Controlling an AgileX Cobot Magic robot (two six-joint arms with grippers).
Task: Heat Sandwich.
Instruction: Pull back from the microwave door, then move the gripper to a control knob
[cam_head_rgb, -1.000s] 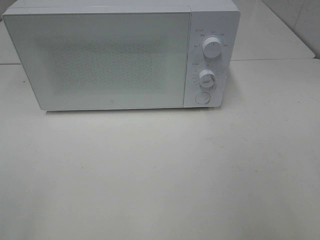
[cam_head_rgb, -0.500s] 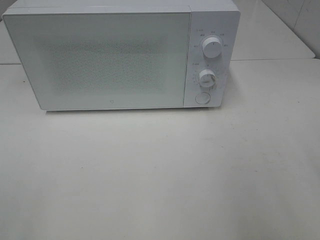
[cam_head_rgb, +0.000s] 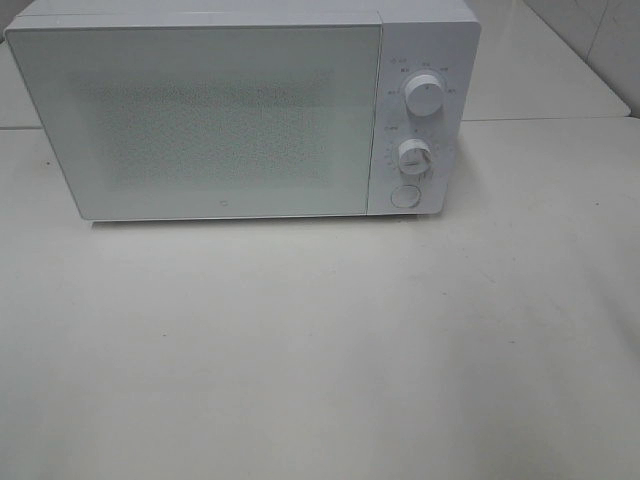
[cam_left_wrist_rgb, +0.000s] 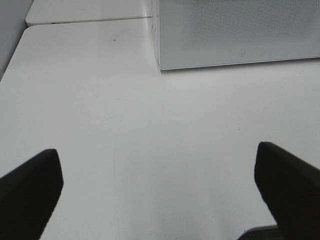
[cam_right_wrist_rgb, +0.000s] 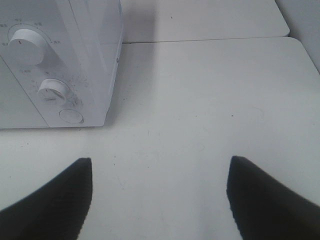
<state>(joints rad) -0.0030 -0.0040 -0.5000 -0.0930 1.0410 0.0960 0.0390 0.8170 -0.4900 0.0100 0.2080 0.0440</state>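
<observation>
White microwave (cam_head_rgb: 220, 110) sits closed on the table (cam_head_rgb: 300, 350), left tool (cam_left_wrist_rgb: 156, 150) and right tool (cam_right_wrist_rgb: 161, 160) both spread apart, empty.

Bright flat light, faint shadow beneath microwave (cam_head_rgb: 220, 120), perhaps grainy.

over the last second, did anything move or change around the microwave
Nothing visibly changed in the high view. The microwave sits in the same spot on the table with its door shut, and the upper dial and lower dial point as they did before.
</observation>
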